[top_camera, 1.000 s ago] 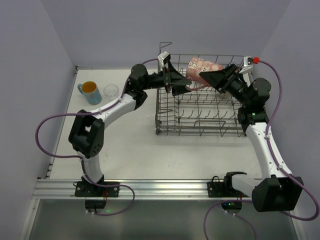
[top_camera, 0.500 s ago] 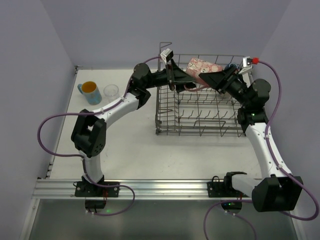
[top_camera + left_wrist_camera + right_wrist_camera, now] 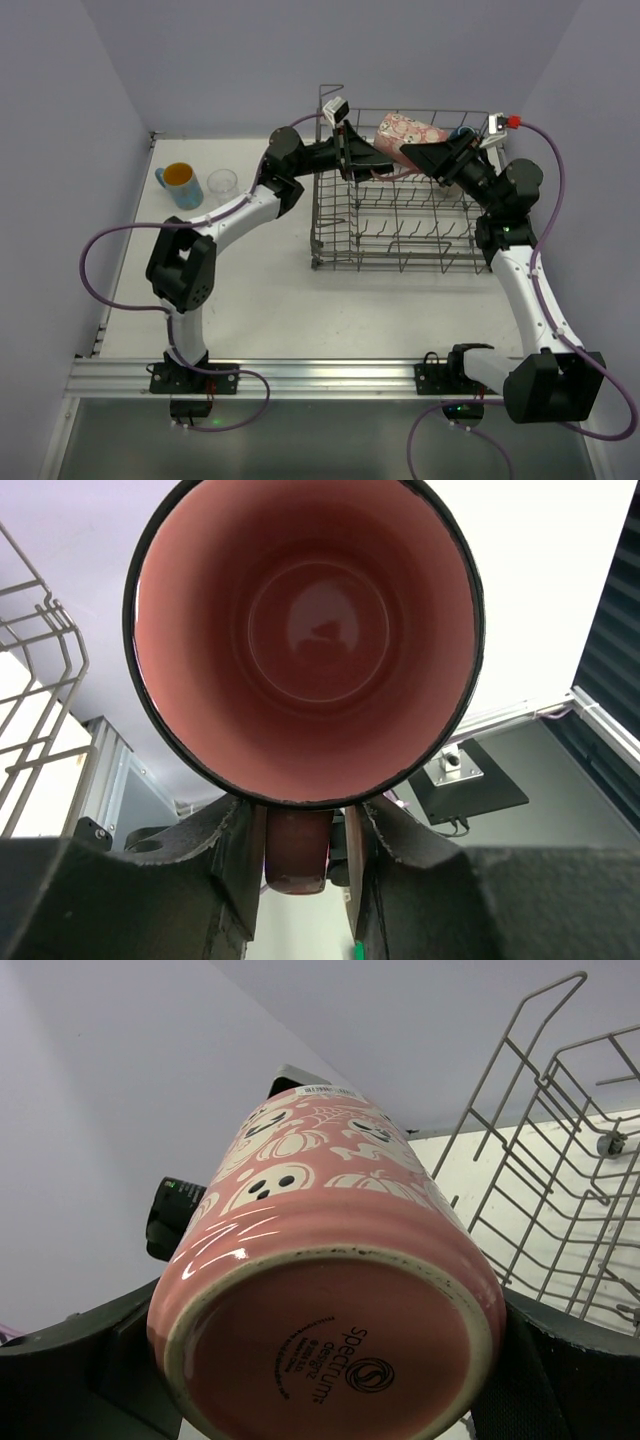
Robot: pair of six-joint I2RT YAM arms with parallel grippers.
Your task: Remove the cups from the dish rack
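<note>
The grey wire dish rack (image 3: pixel 400 240) stands at the table's back right. My left gripper (image 3: pixel 305 865) reaches over its back left corner (image 3: pixel 358 158). Its fingers (image 3: pixel 235 850) are closing on the handle (image 3: pixel 297 855) of a mug with a dark rim and a pink-red inside (image 3: pixel 305 630), whose mouth faces the wrist camera. My right gripper (image 3: pixel 320 1360) is shut on the body of the same mug, patterned with white ghosts and pumpkins. It holds the mug on its side above the rack's back edge (image 3: pixel 405 128), base toward the camera.
A light blue mug with an orange inside (image 3: pixel 180 183) and a clear glass (image 3: pixel 222 182) stand on the table at the back left. A dark blue object (image 3: pixel 460 131) shows at the rack's back right corner. The two grippers are close together over the rack.
My left wrist has turned and risen a little at the rack's back left corner, its fingers closing on the mug's handle. My right gripper with the mug has stayed in place.
</note>
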